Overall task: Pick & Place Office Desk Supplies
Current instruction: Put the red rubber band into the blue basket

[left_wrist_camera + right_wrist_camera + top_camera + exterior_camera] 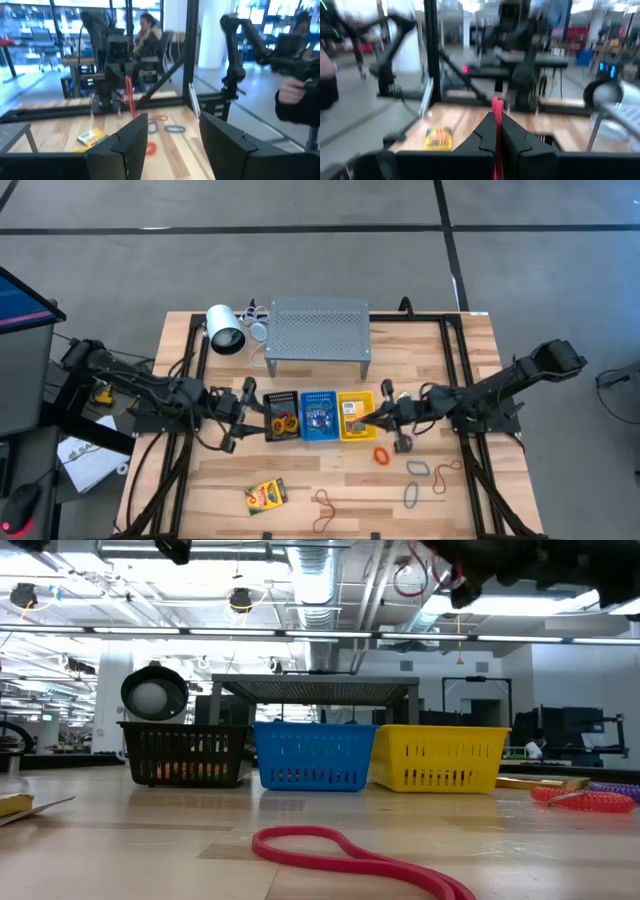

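Overhead arrangement: three small baskets stand in a row at the table's centre, black (281,423), blue (319,402) and yellow (357,397), just in front of the grey perforated shelf (318,328). Sorting is partly done; the black basket already holds orange and yellow loops, the blue basket holds small pale items too fine to identify, and the yellow basket seems to hold a small box, though the arm partly covers it.

The left gripper (236,420) sits at nine o'clock of the black basket, its fingers (131,138) standing apart with nothing between them. The right gripper (368,420) hovers over the yellow basket's four o'clock edge, its jaws pressed together on a red rubber band (497,127), which hangs between them; judged from this, a drop into a basket is the step in hand.

Left on the table: a crayon box (266,495) at seven o'clock of the baskets; a long red band (334,504) at six o'clock; an orange band (381,454), two blue loops (417,469) and a further thin red loop (448,475) at four to five o'clock. Roughly half the supplies appear unsorted.
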